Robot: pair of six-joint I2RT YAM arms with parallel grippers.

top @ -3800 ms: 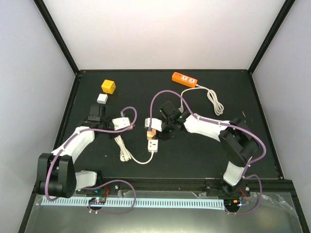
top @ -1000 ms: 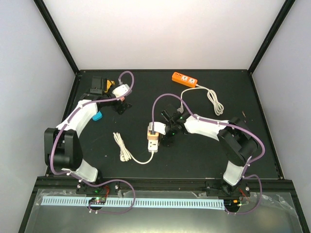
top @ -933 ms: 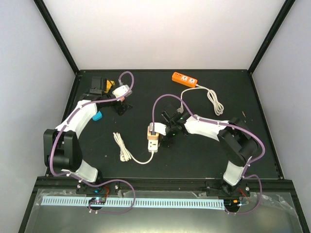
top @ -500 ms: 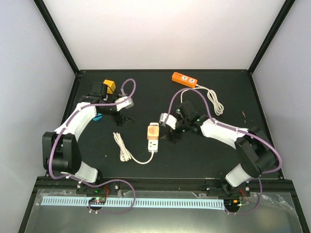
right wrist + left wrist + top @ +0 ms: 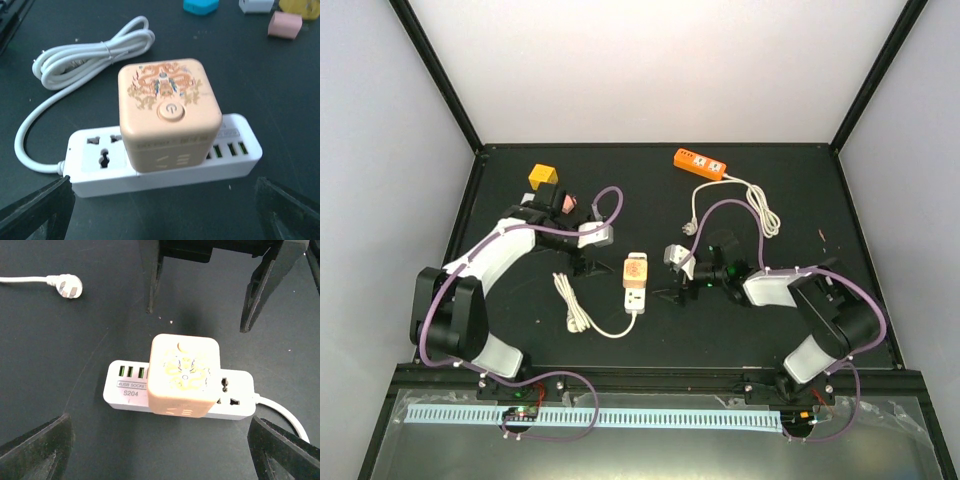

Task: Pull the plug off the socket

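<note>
The left jaws stand spread wide with nothing between them. Their dark fingers (image 5: pixel 35 445) sit to the left of the white power strip (image 5: pixel 130 395) without touching it. The right jaws are likewise fully apart and hold nothing. Their fingers (image 5: pixel 287 210) point toward the same strip from the opposite side, so the two arms face each other across it.

The peach-coloured cube plug with a dragon print and a round button (image 5: pixel 167 112) sits upright, pushed into the strip's socket. Green USB ports show on one side of it and a free socket on the other. Strip and plug lie near the middle of the matte black tabletop (image 5: pixel 720 340), slightly toward the near edge. The strip's white cable (image 5: pixel 588 322) curls off toward the left edge into a tied bundle.

Near the far edge, right of centre, lies an orange power strip (image 5: pixel 701 163), its white cord (image 5: pixel 760 205) looped toward the right edge. Toward the far-left corner are a yellow cube (image 5: pixel 542 178) and a small pink block (image 5: pixel 566 203).

Black frame posts (image 5: pixel 437 75) rise from the far corners, and plain pale walls (image 5: pixel 650 70) close three sides. A white slotted rail (image 5: pixel 650 418) runs along the near edge.
</note>
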